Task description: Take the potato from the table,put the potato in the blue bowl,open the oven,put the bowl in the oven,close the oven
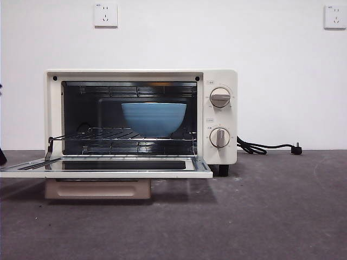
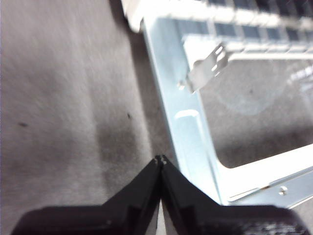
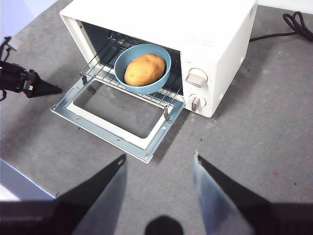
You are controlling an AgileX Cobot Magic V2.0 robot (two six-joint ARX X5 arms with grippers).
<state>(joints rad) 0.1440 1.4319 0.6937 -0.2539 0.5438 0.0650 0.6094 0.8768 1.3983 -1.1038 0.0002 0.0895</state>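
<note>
The cream-white oven [image 1: 217, 78] [image 3: 195, 24] stands on the table [image 1: 260, 216] with its glass door [image 1: 108, 172] [image 3: 146, 146] folded down flat. Inside it, on the wire rack, sits the blue bowl [image 1: 154, 116] [image 3: 146, 88]. The potato [image 3: 144, 69] lies in the bowl; in the front view the bowl's wall hides it. My left gripper [image 2: 160, 159] [image 3: 53, 89] is shut on nothing, low over the table just beside the door's [image 2: 190, 127] side edge. My right gripper [image 3: 159, 155] hangs open and high, in front of the oven.
A black power cord [image 1: 260, 147] [image 3: 293, 22] trails from the oven's right side along the back of the table. Two grey knobs [image 1: 219, 97] sit on the oven's right panel. A white wall with sockets [image 1: 105, 14] stands behind.
</note>
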